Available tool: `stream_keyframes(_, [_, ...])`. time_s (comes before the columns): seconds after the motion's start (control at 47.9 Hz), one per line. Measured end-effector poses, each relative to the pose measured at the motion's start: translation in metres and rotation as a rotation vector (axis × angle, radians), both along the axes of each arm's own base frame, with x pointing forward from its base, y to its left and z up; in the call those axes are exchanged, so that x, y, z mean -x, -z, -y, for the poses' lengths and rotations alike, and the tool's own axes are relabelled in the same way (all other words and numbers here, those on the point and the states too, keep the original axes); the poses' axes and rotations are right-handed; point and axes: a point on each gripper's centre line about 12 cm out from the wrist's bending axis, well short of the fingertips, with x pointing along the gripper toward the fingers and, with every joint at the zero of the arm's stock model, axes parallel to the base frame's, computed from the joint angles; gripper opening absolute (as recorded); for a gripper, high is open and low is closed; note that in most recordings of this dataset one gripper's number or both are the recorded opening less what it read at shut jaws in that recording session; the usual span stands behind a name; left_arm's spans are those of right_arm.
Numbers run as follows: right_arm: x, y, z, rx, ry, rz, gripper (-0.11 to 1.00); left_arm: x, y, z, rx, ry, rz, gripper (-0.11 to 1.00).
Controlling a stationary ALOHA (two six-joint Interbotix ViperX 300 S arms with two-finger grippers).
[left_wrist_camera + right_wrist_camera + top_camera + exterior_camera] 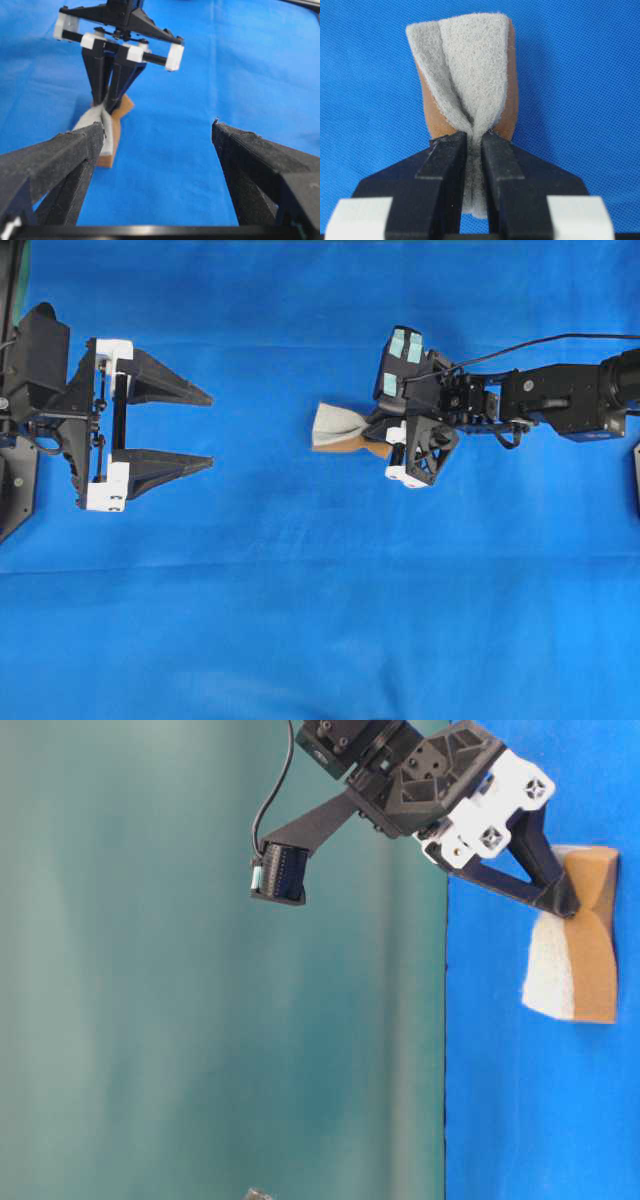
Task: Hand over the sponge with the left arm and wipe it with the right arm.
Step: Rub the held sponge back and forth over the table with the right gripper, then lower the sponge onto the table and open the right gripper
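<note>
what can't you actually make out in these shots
- Whether the sponge touches the blue cloth: no view shows its underside.
- The sponge's clamped middle: hidden between the right gripper fingers in the right wrist view.
- The left gripper arm: cut off by the overhead view's left edge.
- A small dark object at the table-level view's bottom edge: cut off, unidentifiable.

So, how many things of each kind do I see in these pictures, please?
Sponge: 1
Robot arms: 2, the left arm and the right arm
Blue cloth: 1
Total: 4
</note>
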Motion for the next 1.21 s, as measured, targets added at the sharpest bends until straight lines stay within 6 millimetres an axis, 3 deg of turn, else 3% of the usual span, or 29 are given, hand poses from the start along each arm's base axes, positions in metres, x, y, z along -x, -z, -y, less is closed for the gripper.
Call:
stream_keyframes(0.376, [0.000, 0.000, 0.000, -0.003, 0.003, 0.001, 0.16, 0.000, 0.000, 0.000, 0.000, 0.000, -0.002, 0.85])
stream_keyframes(0.522, [-0.001, 0.000, 0.000, -0.005, 0.003, -0.010, 0.58, 0.000, 0.001, 0.000, 0.001, 0.001, -0.003, 0.85])
stream_keyframes(0.626, [-0.001, 0.000, -0.001, -0.006, 0.002, -0.019, 0.74, 0.000, 0.000, 0.000, 0.000, 0.000, 0.000, 0.85])
stream_keyframes(0.876, [-0.002, -0.009, -0.005, -0.006, -0.006, -0.018, 0.74, 0.000, 0.000, 0.000, 0.000, 0.002, -0.002, 0.85])
stream_keyframes(1.21, [0.008, -0.074, -0.015, 0.018, -0.034, 0.081, 0.74, 0.000, 0.000, 0.000, 0.000, 0.002, -0.002, 0.85])
